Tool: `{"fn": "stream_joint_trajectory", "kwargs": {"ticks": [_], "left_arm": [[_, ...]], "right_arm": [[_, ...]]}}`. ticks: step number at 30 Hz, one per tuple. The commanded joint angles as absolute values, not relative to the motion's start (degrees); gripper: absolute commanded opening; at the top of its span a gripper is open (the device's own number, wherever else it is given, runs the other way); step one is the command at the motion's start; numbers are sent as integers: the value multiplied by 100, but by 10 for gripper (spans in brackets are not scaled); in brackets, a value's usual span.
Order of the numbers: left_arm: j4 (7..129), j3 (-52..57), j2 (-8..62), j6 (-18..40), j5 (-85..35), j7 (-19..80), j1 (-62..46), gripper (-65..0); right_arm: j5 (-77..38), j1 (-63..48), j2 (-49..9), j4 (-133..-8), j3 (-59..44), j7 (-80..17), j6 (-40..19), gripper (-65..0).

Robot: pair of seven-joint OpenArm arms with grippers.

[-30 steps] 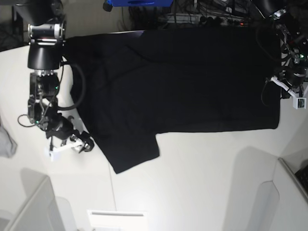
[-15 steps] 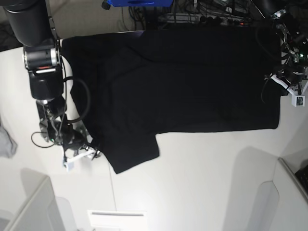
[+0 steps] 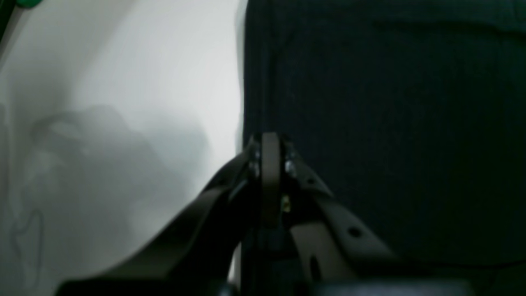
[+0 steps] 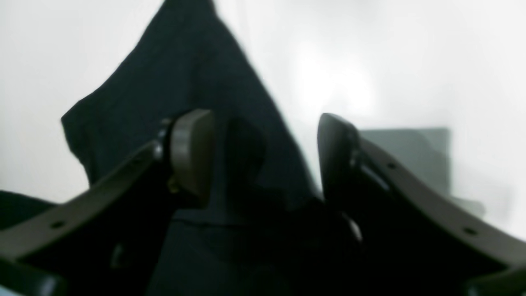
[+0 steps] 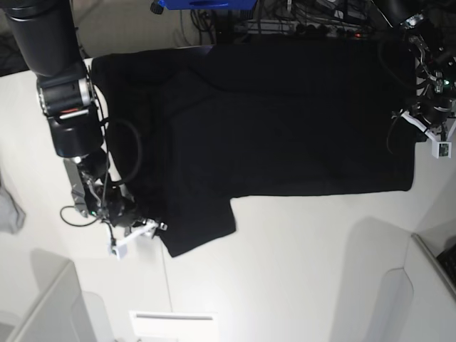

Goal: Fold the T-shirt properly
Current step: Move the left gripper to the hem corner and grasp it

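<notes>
Fingers [image 4: 193, 156] apart over T-shirt [image 5: 271, 121]; white table [image 5: 299, 271], seemingly.

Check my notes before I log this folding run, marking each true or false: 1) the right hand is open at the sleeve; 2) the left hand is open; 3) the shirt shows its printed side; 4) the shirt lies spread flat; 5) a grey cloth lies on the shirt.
1) True: the right hand is open, its jaws either side of the T-shirt sleeve edge.
2) False: the left hand is shut at the shirt's edge.
3) False: only plain black fabric shows.
4) True.
5) False: the grey cloth lies apart, at the table's edge.
</notes>
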State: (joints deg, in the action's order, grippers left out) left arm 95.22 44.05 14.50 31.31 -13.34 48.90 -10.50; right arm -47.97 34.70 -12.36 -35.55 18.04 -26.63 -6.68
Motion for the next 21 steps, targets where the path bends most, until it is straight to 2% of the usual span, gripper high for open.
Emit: {"fn": "stream_joint_trajectory", "kwargs": {"ticks": [1, 12, 21], "left_arm": [[9596, 4435, 1569, 3081, -1376, 4787, -998, -650], [9156, 4435, 1692, 3073, -1376, 4769, -989, -650], [9147, 4435, 1692, 3073, -1376, 4787, -822, -650]], "right_arm": [[-4831, 3600, -1279, -3600, 1895, -2765, -699, -317], [-4831, 3600, -1288, -3556, 2149, -2484, -690, -338], [-4822, 3600, -1279, -3556, 2158, -2492, -690, -641]]}}
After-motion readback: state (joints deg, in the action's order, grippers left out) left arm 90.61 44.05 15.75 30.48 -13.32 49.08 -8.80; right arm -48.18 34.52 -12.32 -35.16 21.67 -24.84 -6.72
